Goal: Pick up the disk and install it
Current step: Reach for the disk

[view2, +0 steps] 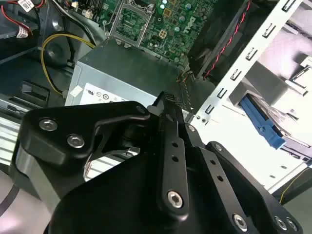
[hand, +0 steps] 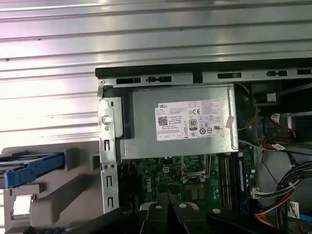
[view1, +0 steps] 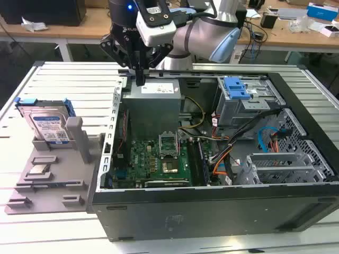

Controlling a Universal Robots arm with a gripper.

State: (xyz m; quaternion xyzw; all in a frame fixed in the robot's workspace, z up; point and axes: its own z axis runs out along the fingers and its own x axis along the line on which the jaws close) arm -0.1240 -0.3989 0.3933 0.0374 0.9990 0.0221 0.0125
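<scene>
Hovering gripper [view1: 140,79] over power supply [view1: 151,103], disk [view1: 50,126] in holder [view1: 47,169] beside case [view1: 212,211]

white sticker [hand: 192,120] packed with tiny print, barcodes and certification marks on the grey power supply [hand: 146,146], white-and-blue barcode label [view1: 53,129] on the disk [view1: 38,118] in the exterior view, its print too small to make out tbh
</scene>
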